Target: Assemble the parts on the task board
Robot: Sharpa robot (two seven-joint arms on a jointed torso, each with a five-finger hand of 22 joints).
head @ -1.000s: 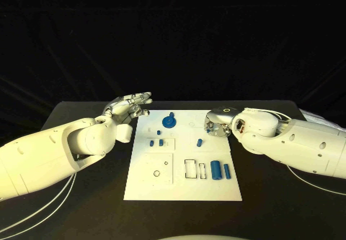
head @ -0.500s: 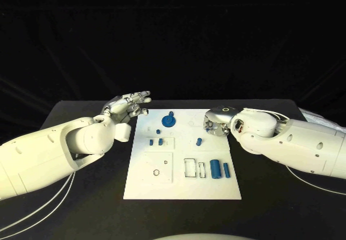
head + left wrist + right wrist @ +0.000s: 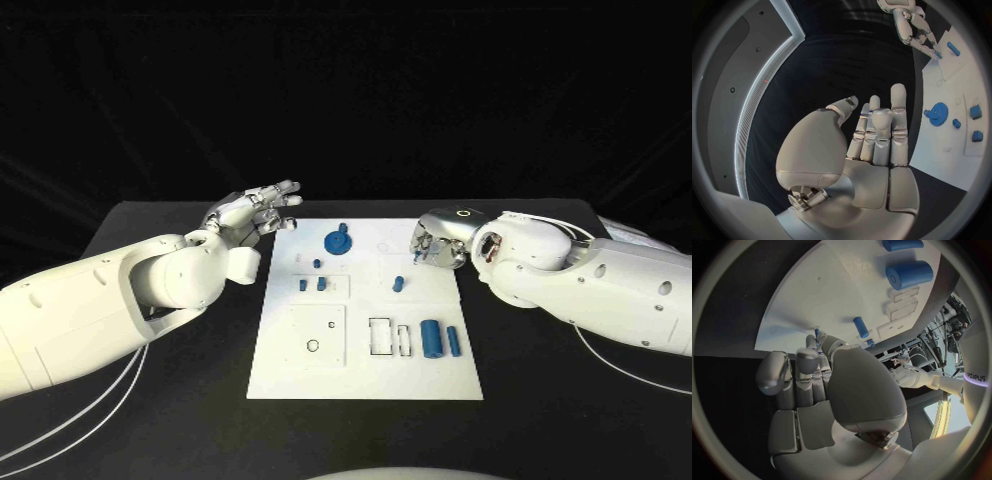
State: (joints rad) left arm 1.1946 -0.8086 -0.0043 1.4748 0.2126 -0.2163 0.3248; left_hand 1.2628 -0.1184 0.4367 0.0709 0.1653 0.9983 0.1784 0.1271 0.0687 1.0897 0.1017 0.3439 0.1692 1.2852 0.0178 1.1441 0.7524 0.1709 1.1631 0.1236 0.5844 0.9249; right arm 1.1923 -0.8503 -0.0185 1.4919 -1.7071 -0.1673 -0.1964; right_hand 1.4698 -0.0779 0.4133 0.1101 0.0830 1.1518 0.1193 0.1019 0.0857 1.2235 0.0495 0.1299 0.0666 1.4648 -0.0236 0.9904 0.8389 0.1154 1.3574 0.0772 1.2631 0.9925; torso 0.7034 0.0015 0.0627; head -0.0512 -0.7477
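Task board (image 3: 368, 365), a white plate, lies in the middle of the black desk (image 3: 159, 400) in the head view, with small blue parts on it: a gear-like disc (image 3: 336, 243) near its far edge, two little pegs (image 3: 312, 285) just behind a framed recess, a single short peg (image 3: 398, 284) toward the right, and a thick cylinder (image 3: 431, 338) beside a thinner rod (image 3: 454, 342) near the right edge. The left hand (image 3: 253, 213) hovers off the board's far left corner, fingers stretched out and apart, holding nothing. The right hand (image 3: 437, 248) hangs at the board's far right edge, fingers bent downward; what they touch cannot be told here. In the left wrist view, the left hand (image 3: 873, 145) shows a flat palm with straight fingers, nothing in it, the board (image 3: 942, 140) and gear-like disc (image 3: 937, 111) beside it. In the right wrist view, the right hand (image 3: 817, 390) has its fingers loosely curled over the board (image 3: 811, 305), a small blue peg at its fingertips, with the thick cylinder (image 3: 909, 274) and a short peg (image 3: 861, 327) beyond.
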